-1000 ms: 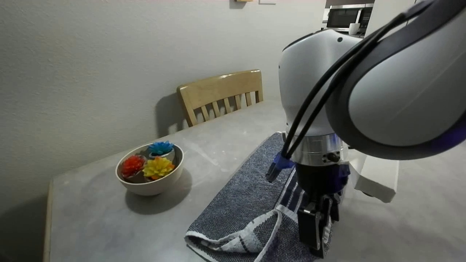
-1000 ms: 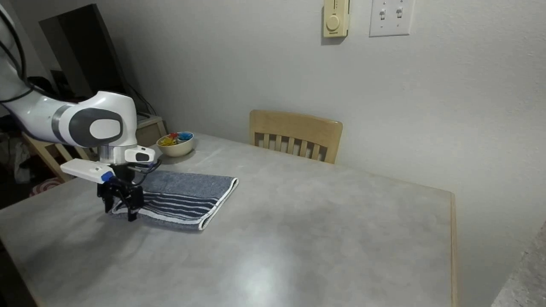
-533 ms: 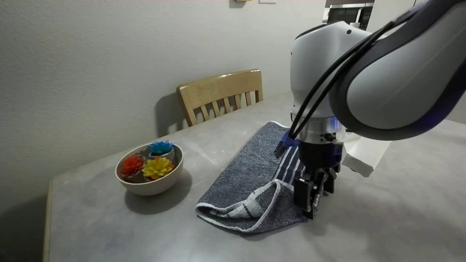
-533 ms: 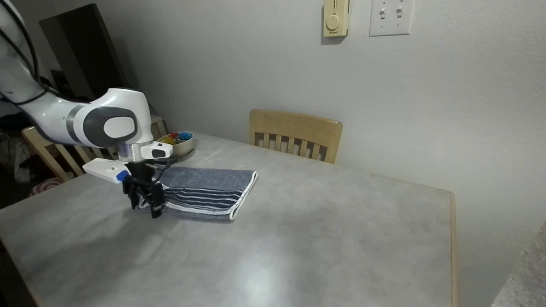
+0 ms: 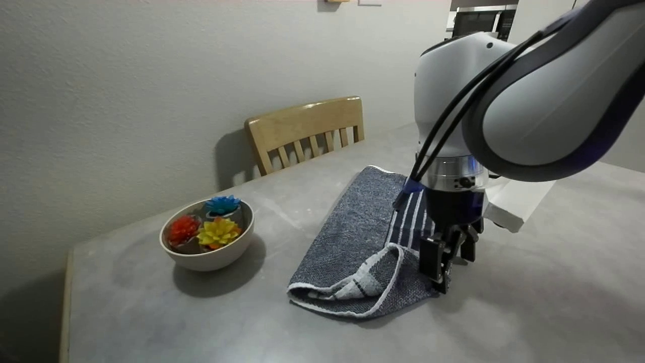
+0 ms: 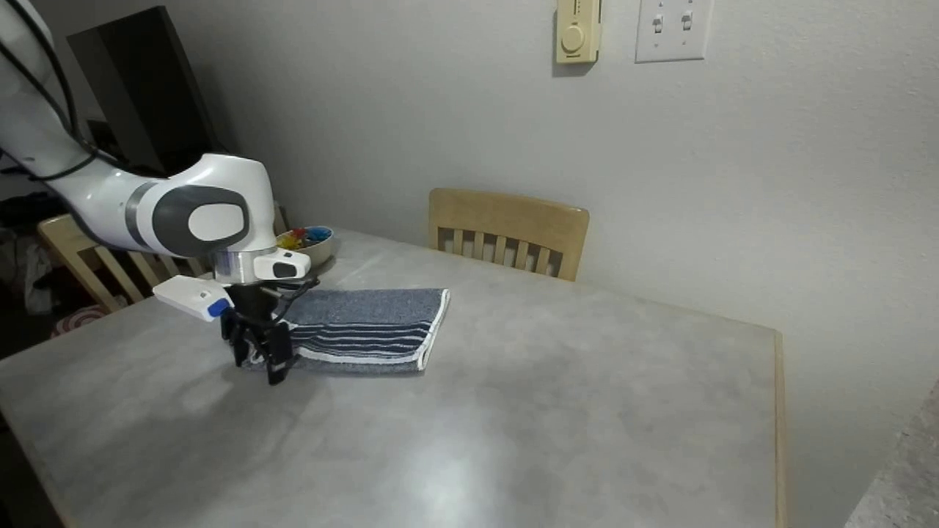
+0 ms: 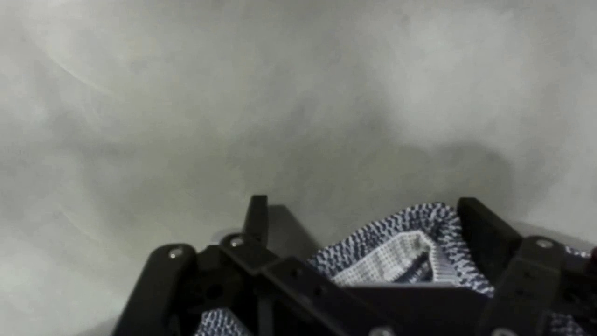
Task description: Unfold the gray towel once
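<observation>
On the mottled pale gray tabletop point(image 5: 151, 317) you have the blue-gray terry cloth towel with dark and white stripes point(image 5: 347, 237), which lies folded. In an exterior view, its near edge, bordered in white, is curled up, so that you can look in between the layers. There, your black two-fingered hand point(image 7: 363, 205) points downward at the near right part of the towel, at the end of the white and gray robot arm point(image 5: 453, 101). The wrist view shows you that the hand is spread wide and grips nothing. A raised fold of the towel stands in the space between the fingers point(image 7: 487, 238), closer to the right one in that view; whether this finger touches the cloth, you cannot tell.

To the left of the towel, well apart from it, you find the round cream-coloured bowl point(image 5: 211, 259). In it sit a red flower-shaped plant point(image 5: 184, 230), a yellow flower-shaped plant point(image 5: 218, 232) and a blue flower-shaped plant point(image 5: 222, 204), the blue one on the far side. Beyond the far edge of the tabletop stands the light wooden chair with slatted back point(image 5: 307, 116), which you see in both exterior views.
</observation>
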